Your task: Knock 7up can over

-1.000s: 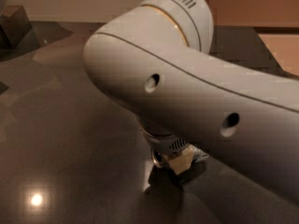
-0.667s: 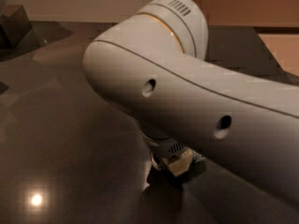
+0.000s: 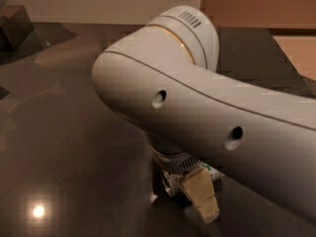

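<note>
The gripper point(image 3: 200, 199) is held low at six o'clock beneath the arm point(image 3: 197, 107); its state cannot be told. What seems to be the 7up can point(image 3: 171, 183) is glimpsed just beside it at nine o'clock. The approach is judged done, and a sideways shove is called for.

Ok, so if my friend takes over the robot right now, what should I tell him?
Claw: low over the dark table, tucked under the big white arm, at the bottom middle of the view.
Can: mostly hidden by the arm. A shiny silver bit just left of the claw looks like it. Cannot tell if it is standing or tipped.
Done: the claw is right beside the can.
Left: get a clear look at the can. If it is standing, push it sideways until it falls.
</note>
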Controlling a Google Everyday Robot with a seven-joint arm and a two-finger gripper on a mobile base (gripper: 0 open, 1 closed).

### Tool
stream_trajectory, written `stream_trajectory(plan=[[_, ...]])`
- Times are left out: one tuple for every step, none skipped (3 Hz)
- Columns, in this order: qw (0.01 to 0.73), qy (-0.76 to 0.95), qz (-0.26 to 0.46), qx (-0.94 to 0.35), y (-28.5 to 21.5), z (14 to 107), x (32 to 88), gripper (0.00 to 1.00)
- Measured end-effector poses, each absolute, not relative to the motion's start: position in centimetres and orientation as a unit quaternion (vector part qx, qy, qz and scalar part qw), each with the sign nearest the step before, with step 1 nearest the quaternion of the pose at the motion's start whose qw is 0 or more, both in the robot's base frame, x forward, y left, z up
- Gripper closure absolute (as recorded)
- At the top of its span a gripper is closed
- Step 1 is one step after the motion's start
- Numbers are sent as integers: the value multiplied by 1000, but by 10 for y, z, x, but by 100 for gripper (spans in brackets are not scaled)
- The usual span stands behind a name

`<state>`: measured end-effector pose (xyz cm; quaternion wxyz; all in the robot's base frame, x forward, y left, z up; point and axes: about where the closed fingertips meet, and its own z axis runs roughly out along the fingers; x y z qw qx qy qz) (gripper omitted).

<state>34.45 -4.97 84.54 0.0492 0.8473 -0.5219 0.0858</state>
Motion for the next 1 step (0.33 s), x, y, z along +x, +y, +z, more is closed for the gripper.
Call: stream_trajectory(plan=[[49, -522, 86, 847, -50, 845, 344, 0]])
